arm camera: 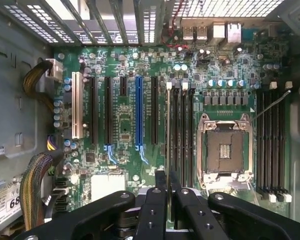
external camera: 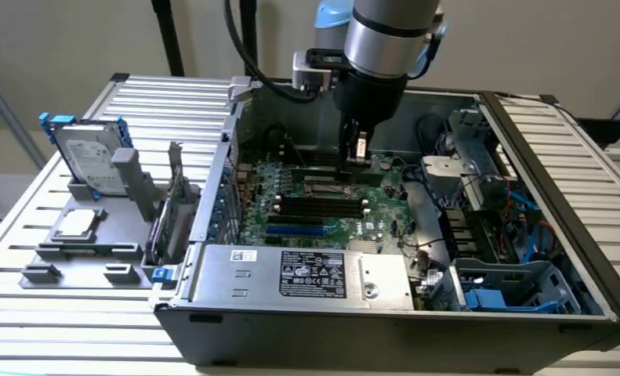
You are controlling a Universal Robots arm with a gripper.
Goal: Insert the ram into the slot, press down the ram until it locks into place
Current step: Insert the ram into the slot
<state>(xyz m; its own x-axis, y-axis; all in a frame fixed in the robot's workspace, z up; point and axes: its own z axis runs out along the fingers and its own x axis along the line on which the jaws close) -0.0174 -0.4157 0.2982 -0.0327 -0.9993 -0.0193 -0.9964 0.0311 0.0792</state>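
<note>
Ram [arm camera: 168,125] stands on edge, pinched in the gripper's [arm camera: 167,176] narrow jaws over the motherboard [arm camera: 121,125]. It runs parallel to a black slot [arm camera: 184,130] close beside it. Whether it is seated is unclear.

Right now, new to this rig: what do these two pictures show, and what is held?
The outside picture shows a robot arm reaching into an open computer case on a slatted table; beside it, a grey holder carries a hard drive. The other comes from a wrist camera looking down at the motherboard. The hand is shut on the ram, seen edge-on as a thin line, lined up with the slot at the end of a bank of black sockets. Whether it is seated, I cannot tell.
</note>
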